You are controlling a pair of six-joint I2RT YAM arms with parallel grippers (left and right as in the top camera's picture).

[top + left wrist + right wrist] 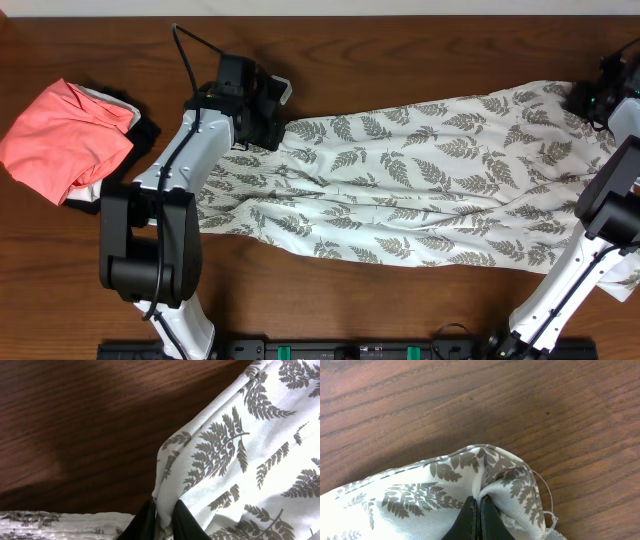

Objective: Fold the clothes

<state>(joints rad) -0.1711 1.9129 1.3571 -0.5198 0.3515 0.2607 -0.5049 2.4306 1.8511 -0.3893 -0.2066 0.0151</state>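
Dress (400, 190) lengthwise left-right across table (400, 60)

I see my right pincer (478, 509) closed on a corner of the fern-print dress (420, 495). Bare wooden desk (470, 400) lies beyond.

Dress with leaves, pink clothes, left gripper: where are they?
dress (420, 190), overhead view, its middle.
pink clothes (65, 135), overhead view, top of the pile.
left gripper (164, 520), left wrist view, between its fingertips.
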